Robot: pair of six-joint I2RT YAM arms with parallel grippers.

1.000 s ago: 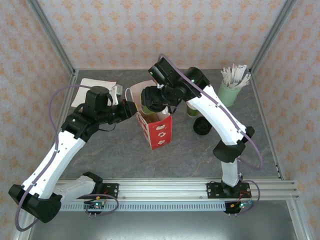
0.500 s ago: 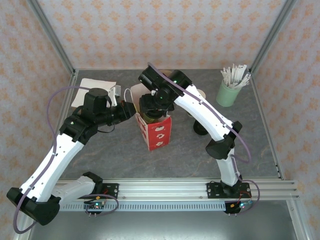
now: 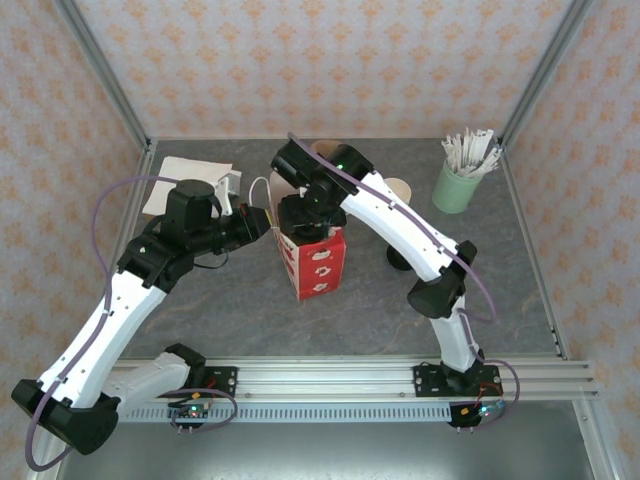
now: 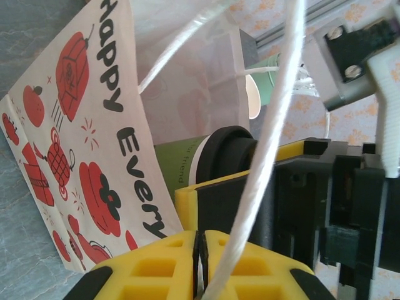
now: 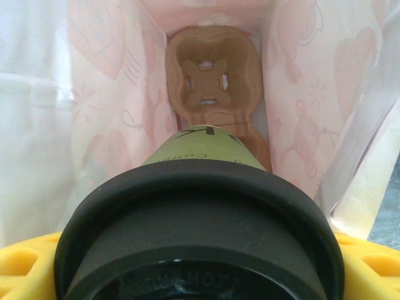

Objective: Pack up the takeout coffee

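Nearest in, the left gripper (image 3: 262,222) was clenched on the rope handle of the paper bag (image 3: 318,262), its jaws tight, holding the mouth open as the bag stood on the surface (image 3: 240,310). In that mouth hung the right gripper (image 3: 303,215), jaws grasping a coffee cup (image 5: 200,159) just under its black lid. The cup was partway inside the bag, above the brown carrier (image 5: 209,81) lying at the bottom. By the look of it, it was not yet seated in a pocket, so the first cup seemed nearly packed and no more than that. Past the bag, a loose lid (image 3: 397,258) lay on the surface by the right arm. Behind it a second cup (image 3: 398,188) stood open, and that one looked to need capping and bagging yet. At the far corner stood the mint cup of sticks (image 3: 458,185).
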